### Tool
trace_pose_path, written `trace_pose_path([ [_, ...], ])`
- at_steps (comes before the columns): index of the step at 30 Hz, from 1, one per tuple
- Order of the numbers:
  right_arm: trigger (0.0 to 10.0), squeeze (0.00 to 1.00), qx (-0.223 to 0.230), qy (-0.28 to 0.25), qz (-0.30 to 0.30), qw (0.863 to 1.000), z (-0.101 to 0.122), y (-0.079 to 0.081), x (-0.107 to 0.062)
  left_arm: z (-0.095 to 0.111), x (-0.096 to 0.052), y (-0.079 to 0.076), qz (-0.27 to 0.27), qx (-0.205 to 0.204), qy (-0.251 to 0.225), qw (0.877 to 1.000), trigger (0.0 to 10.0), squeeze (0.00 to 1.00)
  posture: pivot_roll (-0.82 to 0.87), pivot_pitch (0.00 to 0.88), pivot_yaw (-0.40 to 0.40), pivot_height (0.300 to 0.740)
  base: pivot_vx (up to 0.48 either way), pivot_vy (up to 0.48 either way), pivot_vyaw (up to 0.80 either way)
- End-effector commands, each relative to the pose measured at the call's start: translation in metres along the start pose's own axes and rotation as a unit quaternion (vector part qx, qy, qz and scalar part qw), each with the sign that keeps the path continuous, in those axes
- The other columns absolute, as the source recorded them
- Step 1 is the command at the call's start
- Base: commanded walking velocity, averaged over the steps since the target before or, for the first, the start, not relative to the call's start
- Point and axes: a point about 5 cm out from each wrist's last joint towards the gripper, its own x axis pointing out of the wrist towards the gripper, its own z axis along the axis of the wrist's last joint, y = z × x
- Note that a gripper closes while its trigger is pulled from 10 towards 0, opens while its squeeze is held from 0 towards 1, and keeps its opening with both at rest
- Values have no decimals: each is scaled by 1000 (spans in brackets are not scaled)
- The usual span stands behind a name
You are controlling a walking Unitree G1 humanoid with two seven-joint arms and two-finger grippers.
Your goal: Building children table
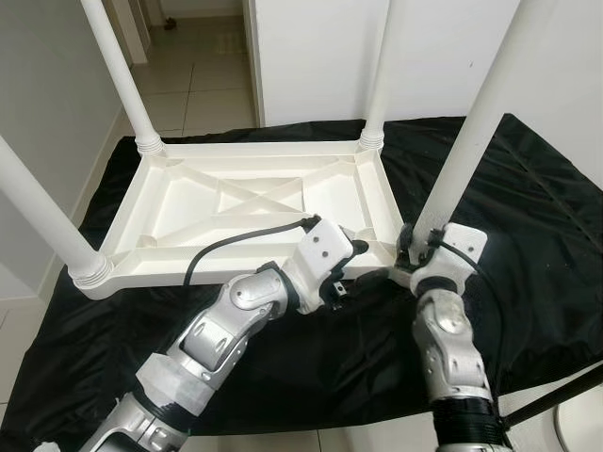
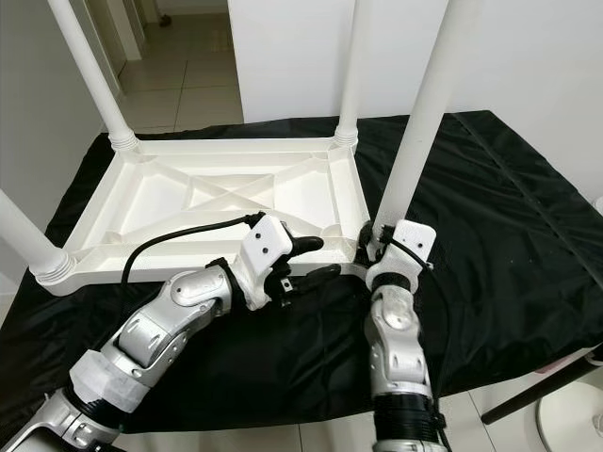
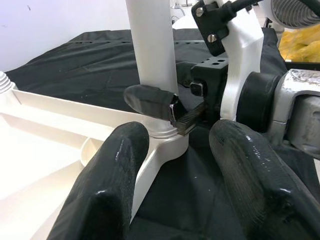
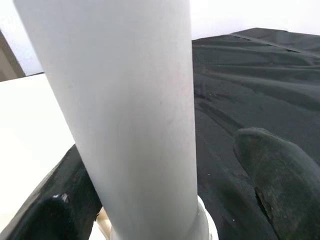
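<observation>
The right gripper (image 2: 375,247) stood open around the near-right table leg (image 1: 466,141) at its base — upright on the upturned tabletop (image 1: 245,202); the left gripper (image 2: 316,259) hovered open just beside that corner.

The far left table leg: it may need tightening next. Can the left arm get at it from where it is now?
Probably not without repositioning. The left gripper sits open at the near right corner, and the whole upturned tabletop lies between it and that far left leg.
</observation>
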Motion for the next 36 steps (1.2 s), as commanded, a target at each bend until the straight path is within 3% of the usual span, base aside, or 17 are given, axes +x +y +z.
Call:
trace_pose_path([
  [1,10000,0,4,1,16,1000,0,-7,-2,-1,-2,-7,-52,4,2,999,10000,0,-135,0,36,740,0,0,0],
  [12,10000,0,4,-14,108,994,7,-13,-7,1,-4,-5,-45,6,1,999,10000,0,-115,0,31,740,0,0,0],
  [16,10000,0,-15,-12,140,990,10,-19,-1,2,-5,-4,-42,8,2,999,10000,0,-99,1,28,740,0,0,0],
  [19,10000,0,-47,2,208,977,15,-23,12,4,-6,-4,-41,15,2,999,10000,0,-77,8,11,740,0,0,0],
  [22,10000,0,-56,8,234,971,14,-21,14,5,-6,-4,-40,17,2,999,10000,0,-75,10,12,740,0,0,0],
  [24,10000,0,-69,24,280,957,10,-16,16,5,-7,-3,-35,17,2,999,10000,0,-68,11,4,740,0,0,0],
  [30,10000,0,-79,41,324,942,6,-11,19,6,-8,-3,-32,17,0,999,10000,0,-59,10,-1,740,0,0,0],
  [36,10000,0,-92,66,381,918,3,-5,39,8,-7,1,-16,22,-1,1000,10000,0,-35,0,-14,740,0,0,0],
])
